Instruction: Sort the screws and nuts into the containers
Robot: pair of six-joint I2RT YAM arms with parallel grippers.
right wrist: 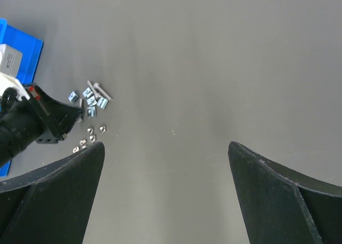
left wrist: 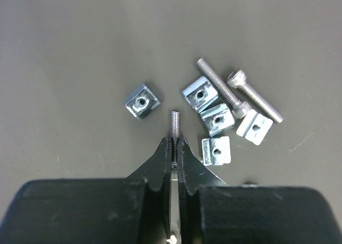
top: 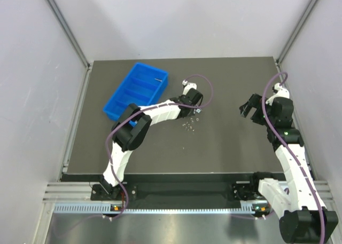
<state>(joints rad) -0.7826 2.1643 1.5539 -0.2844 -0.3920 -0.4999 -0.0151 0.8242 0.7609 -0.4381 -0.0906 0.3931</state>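
Pinching one screw (left wrist: 174,125) over the desk (top: 224,148), the left tool (left wrist: 174,147) is clenched tight.
Well off to the right, the right tool (right wrist: 165,147) hangs released. Square nuts (left wrist: 142,101) and two loose screws (left wrist: 219,89) lie just past the left tips. Farther back-left, the blue tray (top: 118,89) holds one small silver piece (top: 158,79) in its farthest compartment.

Overhead rear view, near left-wrist, farther right-wrist, all sharing the screws (left wrist: 256,97).
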